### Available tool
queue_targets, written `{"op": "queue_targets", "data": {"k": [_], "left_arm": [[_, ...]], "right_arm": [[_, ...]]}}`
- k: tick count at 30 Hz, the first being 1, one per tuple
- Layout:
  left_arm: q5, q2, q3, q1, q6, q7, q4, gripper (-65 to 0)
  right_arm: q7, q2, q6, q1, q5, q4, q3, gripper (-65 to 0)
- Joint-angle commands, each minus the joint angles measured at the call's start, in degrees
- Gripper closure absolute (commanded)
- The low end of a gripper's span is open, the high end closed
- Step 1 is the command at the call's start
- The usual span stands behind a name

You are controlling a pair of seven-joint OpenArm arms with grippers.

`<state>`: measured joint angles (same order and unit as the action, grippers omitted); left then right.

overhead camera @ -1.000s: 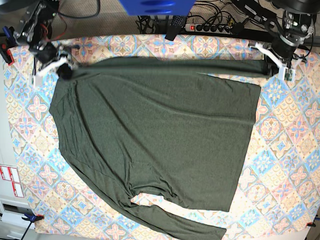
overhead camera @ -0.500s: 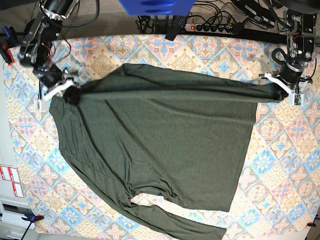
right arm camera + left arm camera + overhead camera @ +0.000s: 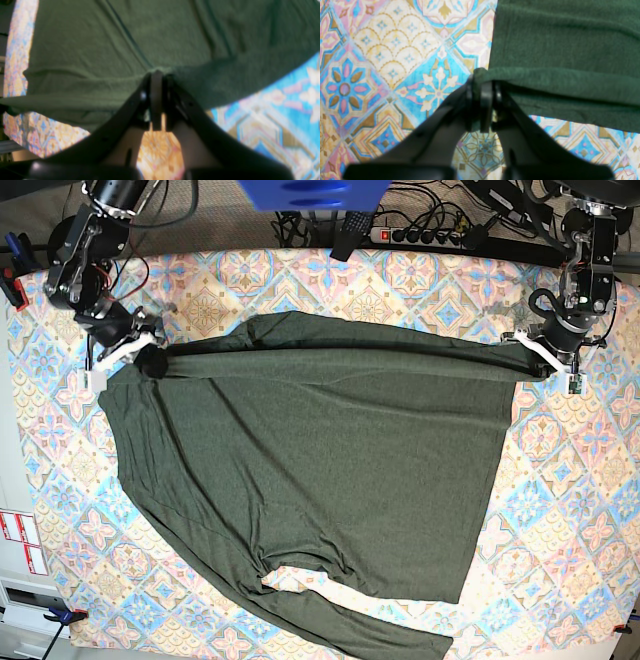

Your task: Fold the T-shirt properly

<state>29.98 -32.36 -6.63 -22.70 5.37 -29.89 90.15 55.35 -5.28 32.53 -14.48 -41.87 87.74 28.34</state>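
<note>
The dark green T-shirt [image 3: 320, 470] lies spread on the patterned table cloth [image 3: 580, 480], one long sleeve [image 3: 370, 625] trailing along the front edge. Its far edge is pulled into a taut fold line between both grippers and laid over the body. My left gripper [image 3: 530, 365] is at the right end of that line, and in the left wrist view the left gripper [image 3: 482, 77] is shut on a bunched corner of the T-shirt [image 3: 565, 45]. At the left end my right gripper [image 3: 150, 363] pinches the T-shirt [image 3: 125, 37]; the right gripper [image 3: 156, 72] is shut on it.
A power strip with cables [image 3: 420, 232] and a blue object [image 3: 310, 192] sit beyond the table's far edge. A red clamp [image 3: 12, 285] is at the left edge and red-and-white labels [image 3: 20, 540] at the lower left. Bare cloth surrounds the garment.
Both grippers have carried the shirt's far edge toward the front, folding it over the body. The left gripper then shifted slightly inward.
</note>
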Motion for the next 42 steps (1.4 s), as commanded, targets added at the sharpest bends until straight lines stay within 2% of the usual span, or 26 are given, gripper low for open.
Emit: {"op": "queue_targets", "data": {"k": [1,6,10,13,24,34,42], "left_arm": [[-0.3,-1.4,-0.5,0.2,-0.3,1.3,0.8,-9.2],[-0.2,-1.7,-0.8,0.2,-0.3,-2.8,0.8,-24.6],[-0.1,-1.6,-0.8,0.0,-0.3,-4.8,1.0,-32.6],[0.0,-1.4,-0.8,-1.3,-0.3,-4.8,1.0,-35.6],[0.0,1.4,-0.5,-2.8,-0.3,-4.9,0.9,-36.3],[-0.4,5.8,-0.4,-0.6,-0.3,-4.9,0.0,-36.3],[-1.0,6.6,-0.4,-0.3,-0.3,-4.9,-1.3,-36.0]], "right_arm": [[-1.0,-0.7,0.4,0.3,-1.0,1.0,0.4,-0.4],[-1.0,-0.7,0.4,-0.2,-1.0,1.0,0.4,-0.4],[-1.0,-0.7,0.4,-0.9,-1.0,1.0,0.4,-0.4],[-1.0,-0.7,0.4,-1.1,-1.0,1.2,0.4,-0.4],[-1.0,-0.7,0.4,-1.8,-1.0,1.2,0.4,-0.3],[-1.0,-0.7,0.4,-1.8,-1.0,1.2,0.3,-0.3],[-1.0,-0.7,0.4,-1.8,-1.0,1.1,0.2,-0.3]]}}
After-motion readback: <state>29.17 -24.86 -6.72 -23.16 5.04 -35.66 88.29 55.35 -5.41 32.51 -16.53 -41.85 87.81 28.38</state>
